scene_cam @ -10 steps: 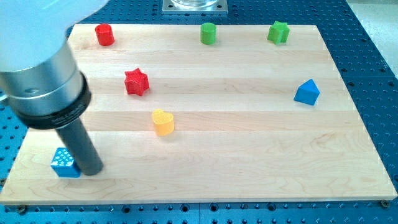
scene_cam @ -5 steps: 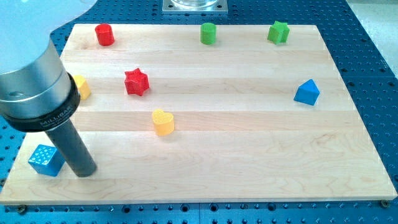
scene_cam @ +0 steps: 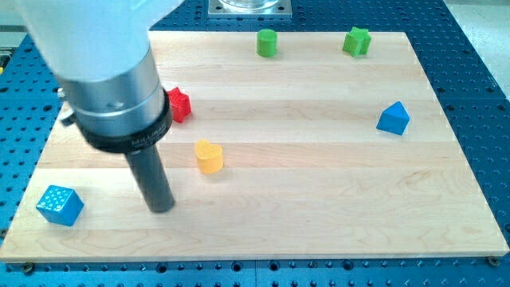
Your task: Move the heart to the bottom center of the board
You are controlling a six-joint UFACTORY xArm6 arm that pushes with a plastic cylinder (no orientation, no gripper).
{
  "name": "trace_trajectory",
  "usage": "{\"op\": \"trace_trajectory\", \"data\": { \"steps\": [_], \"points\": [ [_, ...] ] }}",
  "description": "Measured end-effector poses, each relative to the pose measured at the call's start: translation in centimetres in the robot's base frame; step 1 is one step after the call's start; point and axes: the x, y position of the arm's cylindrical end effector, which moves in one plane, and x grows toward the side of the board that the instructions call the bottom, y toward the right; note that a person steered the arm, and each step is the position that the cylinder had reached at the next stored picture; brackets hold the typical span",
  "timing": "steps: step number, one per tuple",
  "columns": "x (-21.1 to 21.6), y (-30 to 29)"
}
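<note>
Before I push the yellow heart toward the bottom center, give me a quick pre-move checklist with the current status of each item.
1. Yellow heart in plain view, unobstructed: ok.
2. My tip clear of the heart, resting at its lower left with bare board between: ok.
3. Tip placed on the heart's top side for a downward push: not ok; it sits lower than the heart.
4. Path from the heart to the board's bottom center free of blocks: ok.
5. Blue cube out of the way, near the bottom-left corner: ok.
6. Red star position: cannot tell fully; the arm covers part of it, though it lies above the heart.
</note>
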Motion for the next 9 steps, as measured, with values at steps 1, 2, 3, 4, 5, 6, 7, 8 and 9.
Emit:
{"op": "trace_trajectory", "data": {
  "steps": [1,2,3,4,5,6,7,8,9],
  "points": [
    [-5.0,2.0],
    [-8.2,5.5],
    [-9.0,6.6],
    [-5.2,9.3],
    [-2.1,10.8],
    [-5.0,11.7],
    [-3.6,15.6],
    [-1.8,17.4],
    [-1.0,13.9]
  ]
}}
